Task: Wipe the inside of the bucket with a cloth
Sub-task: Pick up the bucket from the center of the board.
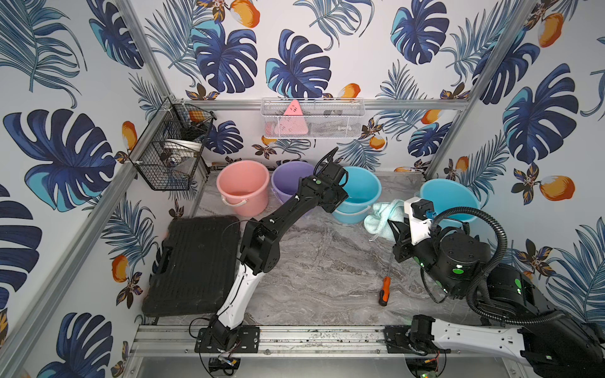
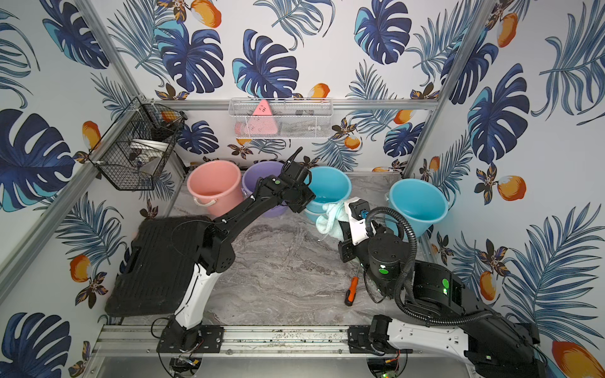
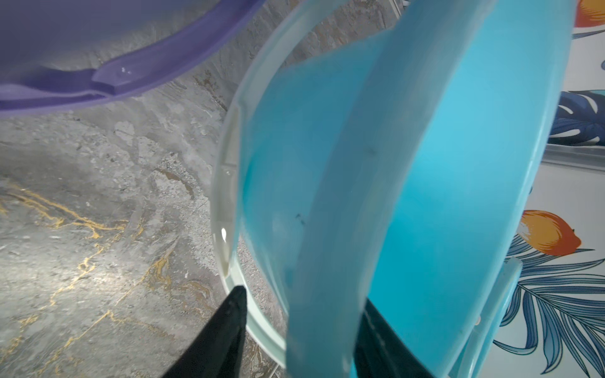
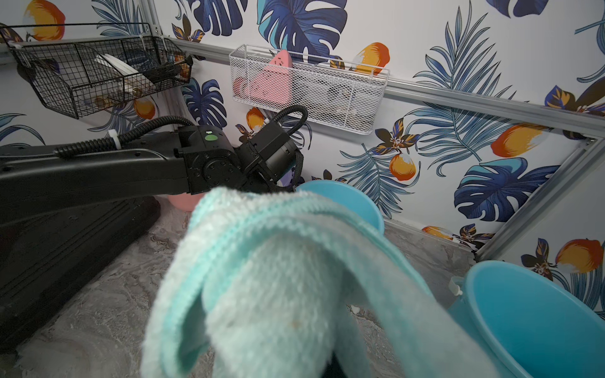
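The blue bucket (image 1: 360, 186) (image 2: 330, 183) stands at the back of the table, third in a row. My left gripper (image 3: 302, 297) is open and straddles its near wall: one black finger (image 3: 234, 304) is outside by the pale handle (image 3: 229, 196), the other inside. In both top views the wrist hides these fingers. The mint cloth (image 1: 383, 217) (image 2: 330, 217) hangs bunched just right of that bucket, off the table. My right gripper (image 1: 391, 225) is shut on it. In the right wrist view the cloth (image 4: 278, 278) covers the fingers.
A pink bucket (image 1: 242, 186) and a purple bucket (image 1: 288, 180) stand left of the blue one. A second blue bucket (image 1: 448, 199) sits at the right wall. A black case (image 1: 193, 265) lies front left, an orange screwdriver (image 1: 384, 291) front right. Wire baskets (image 1: 312, 117) hang on the walls.
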